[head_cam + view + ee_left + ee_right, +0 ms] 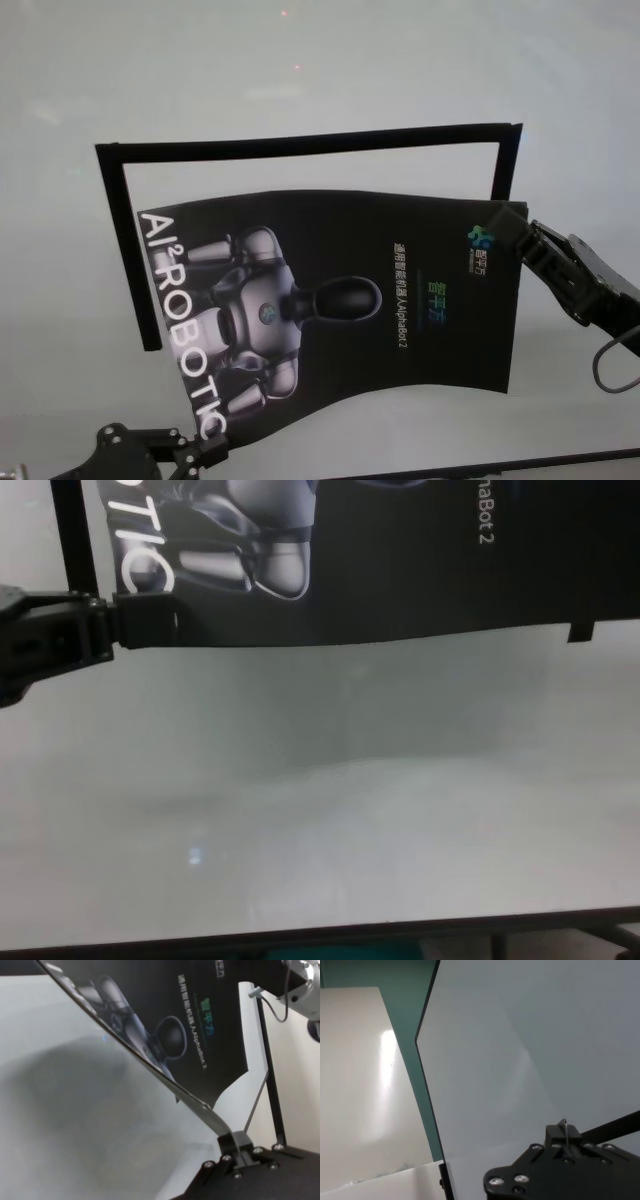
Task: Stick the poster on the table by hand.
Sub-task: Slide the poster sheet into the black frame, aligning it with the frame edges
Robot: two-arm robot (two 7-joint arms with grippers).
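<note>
Held off the desk [320,90], the poster [400,340]: a glossy black sheet spanning the middle of the head view, tilted, bowed along its near edge, grey-white robot figure at centre, big white letters running down the 9 o'clock edge, small "AlphaBot 2" text toward 3 o'clock. Raised clear of the pale surface in the left wrist view, a soft shadow spread beneath it. Pinched at two opposite corners.

At 7 o'clock in the head view, the left pincer [205,447], clamped tight on the near lettered corner; same grip visible in the chest view, black fingers closed over the sheet's edge beside the white "TIC" letters. At 3 o'clock, the right pincer [522,238], clamped on the far corner beside the small green-blue logo, black segmented body and a looped cable trailing off toward the frame's edge.

Behind and around the sheet, a black tape frame [300,143] stuck flat on the desk: one long strip across 12 o'clock, one running down at 9 o'clock, one short piece dropping at 2 o'clock. Poster overlapping the lower end of the 2 o'clock strip. Thin dark front edge of the desk at 6 o'clock.
</note>
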